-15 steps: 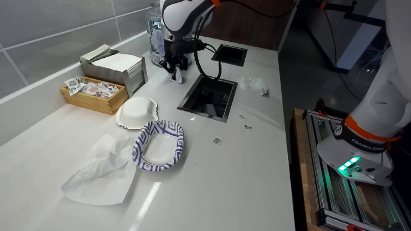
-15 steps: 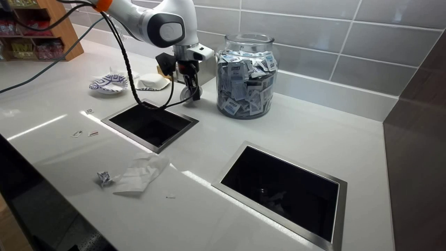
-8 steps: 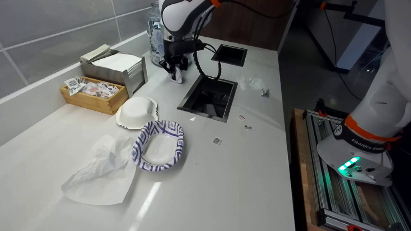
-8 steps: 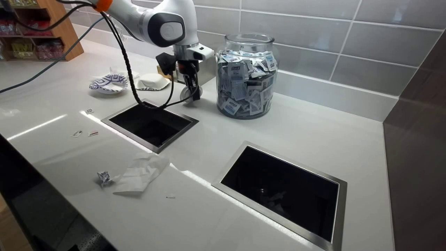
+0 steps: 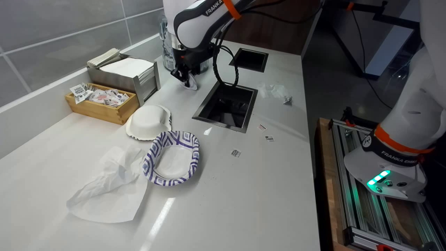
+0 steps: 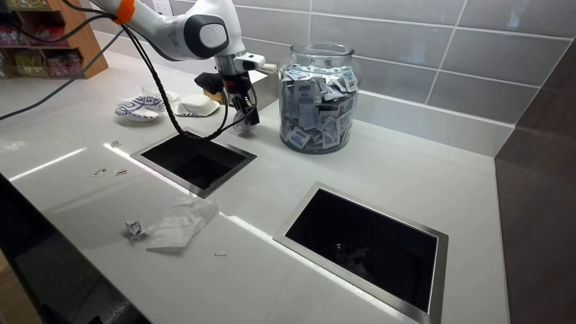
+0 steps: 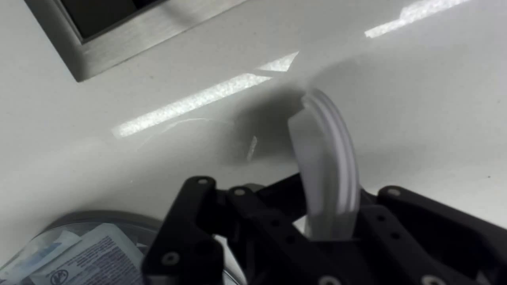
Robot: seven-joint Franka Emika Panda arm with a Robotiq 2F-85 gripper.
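A white round lid with a ridged rim [image 7: 336, 158] stands on edge between the fingers of my gripper [image 7: 324, 194], which is shut on it. The gripper covers the lid's upper part in both exterior views. There the lid [image 6: 240, 126] hangs low over the counter, and I cannot tell whether its lower edge touches the surface. My gripper [image 5: 188, 82] leans at a tilt, between the glass jar [image 6: 318, 101] full of packets and the nearer square bin opening [image 5: 226, 106].
A second bin opening [image 6: 360, 247] lies farther along the counter. A metal napkin holder [image 5: 122, 78], a wooden packet box [image 5: 104, 109], an upturned paper bowl [image 5: 148, 122] and a patterned bowl [image 5: 172, 162] stand along the wall side. Used napkins [image 5: 111, 188] and small packets [image 5: 236, 152] lie about.
In the last half second the arm's wrist has swung and tilted, bringing the gripper from nearly upright to a slant. The lid has shifted only slightly and stays in the grip.
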